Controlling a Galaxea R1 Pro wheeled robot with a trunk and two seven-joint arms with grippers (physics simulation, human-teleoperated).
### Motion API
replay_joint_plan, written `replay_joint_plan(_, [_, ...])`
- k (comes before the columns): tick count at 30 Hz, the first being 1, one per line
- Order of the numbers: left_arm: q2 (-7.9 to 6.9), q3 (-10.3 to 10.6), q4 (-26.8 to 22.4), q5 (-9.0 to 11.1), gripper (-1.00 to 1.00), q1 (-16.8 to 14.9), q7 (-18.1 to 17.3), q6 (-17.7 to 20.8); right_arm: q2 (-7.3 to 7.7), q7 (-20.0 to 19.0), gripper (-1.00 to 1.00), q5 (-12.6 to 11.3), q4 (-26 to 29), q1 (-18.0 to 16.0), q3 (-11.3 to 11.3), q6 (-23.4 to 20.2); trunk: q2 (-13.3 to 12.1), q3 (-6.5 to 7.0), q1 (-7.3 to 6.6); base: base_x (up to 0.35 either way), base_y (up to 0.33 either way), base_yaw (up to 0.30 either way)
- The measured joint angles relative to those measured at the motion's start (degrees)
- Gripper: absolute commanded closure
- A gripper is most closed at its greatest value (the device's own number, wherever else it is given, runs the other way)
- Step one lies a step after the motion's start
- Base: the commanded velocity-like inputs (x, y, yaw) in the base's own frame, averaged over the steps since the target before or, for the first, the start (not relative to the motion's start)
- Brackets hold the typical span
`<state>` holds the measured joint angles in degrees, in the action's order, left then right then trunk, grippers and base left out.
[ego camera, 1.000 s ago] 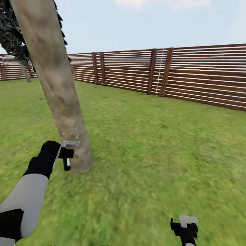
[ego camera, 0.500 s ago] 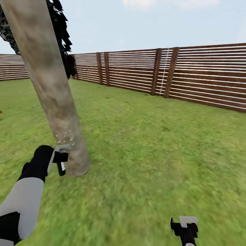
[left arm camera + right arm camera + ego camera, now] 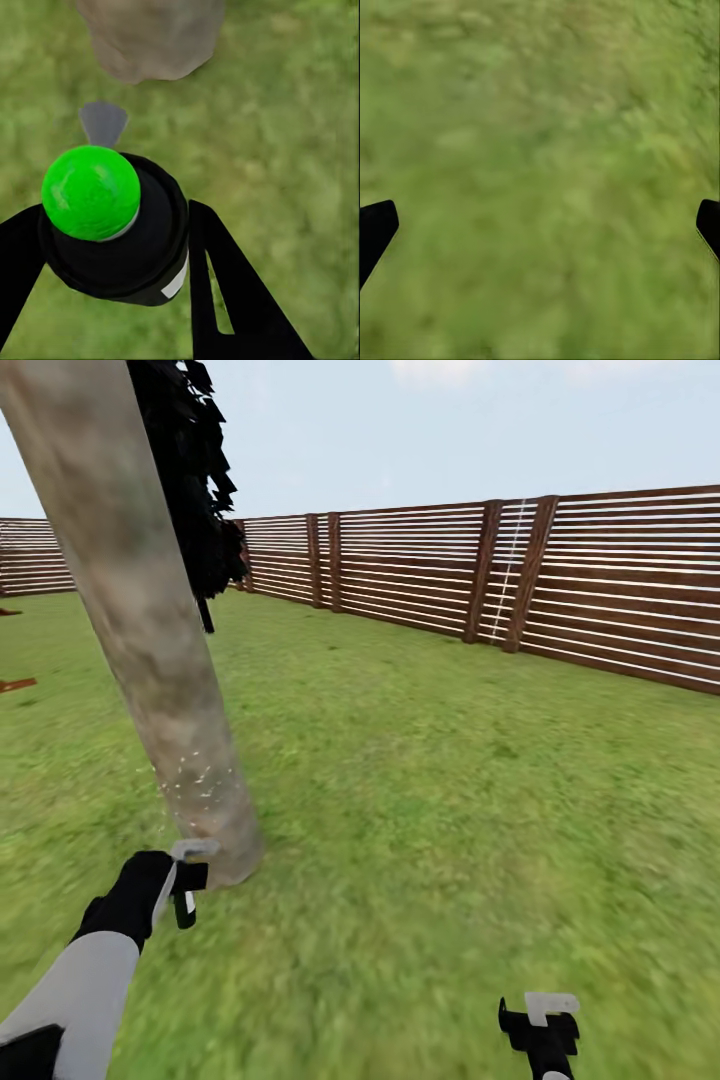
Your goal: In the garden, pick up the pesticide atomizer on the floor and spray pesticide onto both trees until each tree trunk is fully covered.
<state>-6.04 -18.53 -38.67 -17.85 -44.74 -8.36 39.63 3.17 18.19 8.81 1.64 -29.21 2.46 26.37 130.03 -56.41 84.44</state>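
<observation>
Left end effector point(image 3: 105, 247), clamped on my atomizer point(image 3: 112, 225), has dropped lower; pesticide point(image 3: 195, 772) now flecks the trunk point(image 3: 150, 640) base. Right end effector point(image 3: 540, 225) gapes empty.

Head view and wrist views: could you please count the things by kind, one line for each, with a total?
Pale tree trunk: 1
Dark cone-shaped tree: 1
Pesticide atomizer, black with a green top, held in the left end effector: 1
End effectors: 2, the left one and the right end effector, which is open over the grass
Wooden fence: 1
Total: 6
</observation>
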Motion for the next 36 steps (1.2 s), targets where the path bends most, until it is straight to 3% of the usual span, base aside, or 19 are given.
replay_joint_plan(1, [0.78, -0.1, 0.8, -0.2, 1.0, 0.0, 0.5, -1.3, 0.0, 0.0, -1.0, 0.0, 0.0, 0.0, 0.0, 0.0, 0.0, 0.0, 0.0, 0.277, -0.158, 0.007])
replay_joint_plan(3, [0.96, -0.2, 1.3, -0.7, 1.0, 0.0, 1.3, -2.4, 0.0, 0.0, -1.0, 0.0, 0.0, 0.0, 0.0, 0.0, 0.0, 0.01, -0.01, 0.283, -0.147, 0.029])
replay_joint_plan(6, [-0.63, -0.9, 1.6, -0.9, 1.0, 0.2, 1.6, -2.9, -0.01, 0.0, -1.0, 0.0, 0.0, 0.0, 0.0, 0.0, 0.0, 0.01, -0.01, 0.277, -0.149, 0.229])
replay_joint_plan(8, [-0.55, -1.0, 1.6, -0.5, 1.0, 0.4, 1.6, -3.0, -0.01, 0.0, -1.0, 0.0, 0.0, 0.0, 0.0, 0.0, 0.0, 0.01, 0.01, 0.109, -0.231, 0.271])
replay_joint_plan(12, [1.71, -1.1, 1.6, -0.4, 1.0, 0.6, 1.9, -3.7, -0.01, 0.0, -1.0, 0.0, 0.0, 0.0, 0.0, 0.0, 0.0, 0.0, 0.04, -0.136, -0.261, 0.278])
replay_joint_plan(16, [3.57, -1.3, 1.5, -0.7, 1.0, 0.6, 6.8, -4.9, -0.01, 0.0, -1.0, 0.0, 0.0, 0.0, 0.0, 0.0, 0.0, 0.0, 0.04, -0.154, -0.26, 0.199])
replay_joint_plan(26, [3.09, -1.3, 0.6, -0.5, 1.0, 0.6, 7.7, -6.2, 0.01, -0.1, -1.0, 0.1, 0.0, 0.0, 0.0, 0.0, 0.0, 0.01, 0.0, 0.104, -0.254, 0.007])
replay_joint_plan(36, [3.71, -1.3, 1.5, -0.3, 1.0, 0.6, 7.7, -6.2, -0.01, 0.0, -1.0, 0.1, 0.0, 0.0, 0.0, 0.0, 0.0, 0.0, 0.02, 0.07, -0.263, 0.257])
